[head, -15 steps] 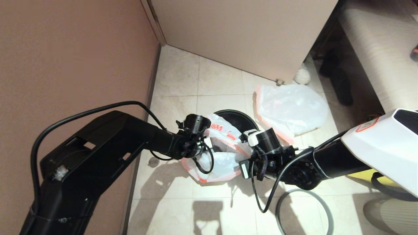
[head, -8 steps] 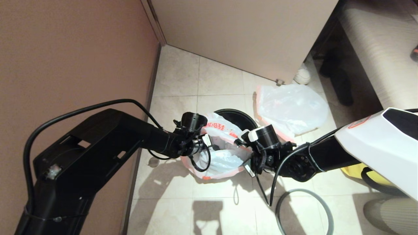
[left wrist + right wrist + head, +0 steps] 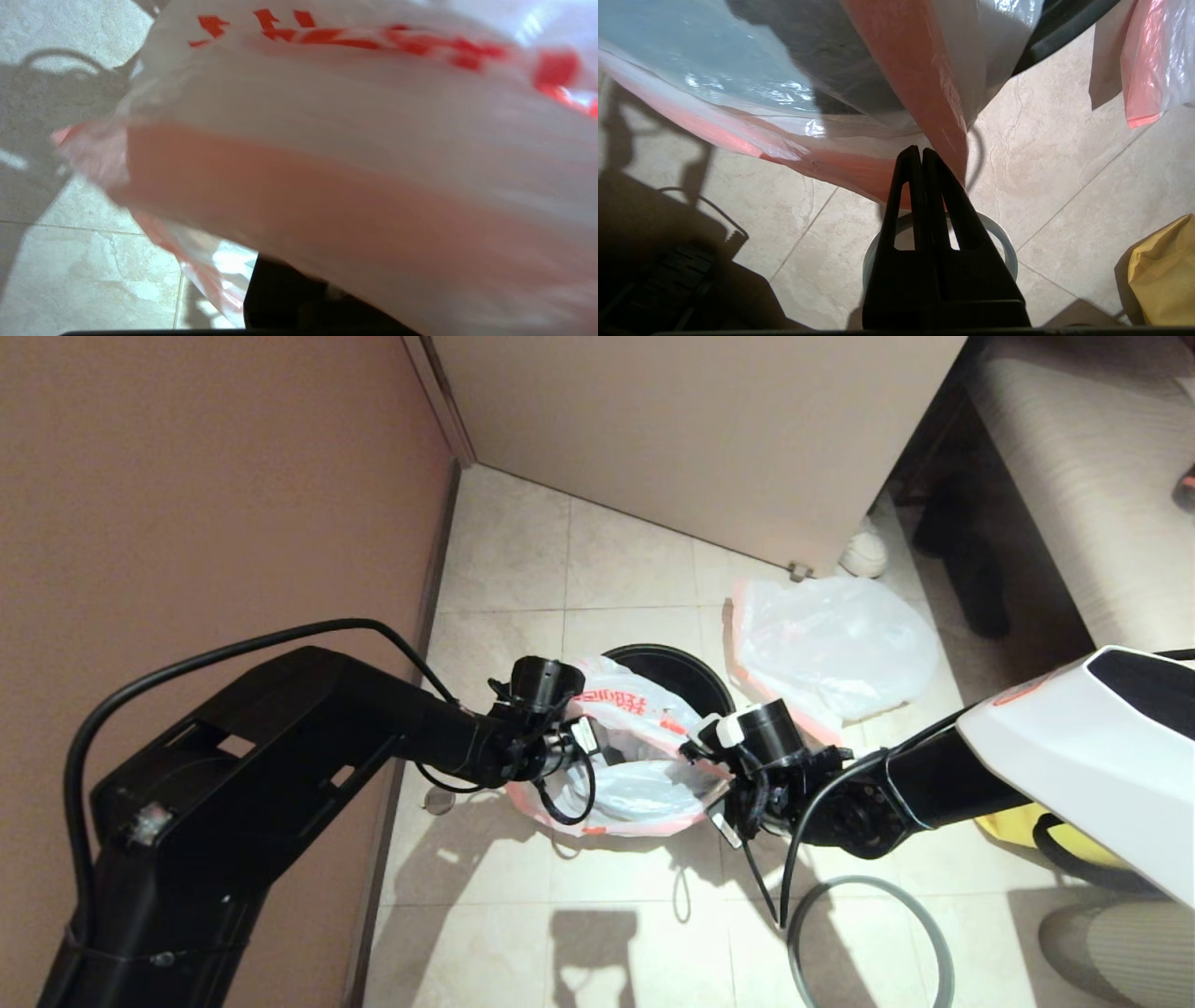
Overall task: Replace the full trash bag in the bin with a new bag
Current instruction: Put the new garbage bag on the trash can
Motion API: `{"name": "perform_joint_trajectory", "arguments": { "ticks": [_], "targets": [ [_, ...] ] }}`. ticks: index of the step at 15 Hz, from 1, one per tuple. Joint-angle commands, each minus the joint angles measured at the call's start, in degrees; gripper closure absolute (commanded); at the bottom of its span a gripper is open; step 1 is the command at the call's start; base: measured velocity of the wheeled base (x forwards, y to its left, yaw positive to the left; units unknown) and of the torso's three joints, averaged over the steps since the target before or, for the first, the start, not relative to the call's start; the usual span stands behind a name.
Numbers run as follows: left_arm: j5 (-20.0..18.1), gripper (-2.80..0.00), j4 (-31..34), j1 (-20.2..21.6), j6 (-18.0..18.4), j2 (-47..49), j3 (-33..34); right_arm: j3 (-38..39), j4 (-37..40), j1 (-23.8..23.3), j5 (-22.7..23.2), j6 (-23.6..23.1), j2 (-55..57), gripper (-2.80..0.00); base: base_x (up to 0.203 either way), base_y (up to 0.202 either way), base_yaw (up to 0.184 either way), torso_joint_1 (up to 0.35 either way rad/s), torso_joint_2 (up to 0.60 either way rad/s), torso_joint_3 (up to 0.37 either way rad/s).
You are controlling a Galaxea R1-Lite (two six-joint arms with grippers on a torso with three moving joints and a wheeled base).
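Translucent white plastic printed with red characters, the new bag [image 3: 627, 747] hangs stretched between both arms over the near edge of the black bin [image 3: 686, 674]. The left gripper [image 3: 577, 739] and right gripper [image 3: 920, 154] each pinch its pink hem, jaws closed on the film. The full trash bag [image 3: 831, 644] already lies out on the tile beside the bin, and the grey hoop [image 3: 868, 938] waits on the floor. Lining the bin and refitting the hoop apparently remain.

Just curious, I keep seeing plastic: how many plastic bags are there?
2. The new bag with red print hangs between both grippers over the bin; the full trash bag lies on the floor beyond it.
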Motion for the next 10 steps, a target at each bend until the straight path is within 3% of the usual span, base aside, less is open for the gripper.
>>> {"name": "perform_joint_trajectory", "arguments": {
  "ticks": [1, 6, 10],
  "targets": [
    [0.12, 0.00, -0.05, 0.01, -0.21, 0.00, 0.09, -1.21, -0.58, -0.73, -0.05, 0.14, 2.98, 0.00, 0.000, 0.000, 0.000, 0.000, 0.00, 0.000],
    [-1.71, 0.00, -0.04, -0.06, -0.14, -0.07, 1.05, -9.85, -4.04, -3.57, 1.21, 6.35, 8.62, 0.00, 0.000, 0.000, 0.000, 0.000, 0.00, 0.000],
    [-1.90, 0.00, -0.12, -0.17, 0.09, 0.41, 1.76, -10.65, -10.15, -6.57, 0.23, 11.23, 7.81, 0.00, 0.000, 0.000, 0.000, 0.000, 0.00, 0.000]
  ]
}}
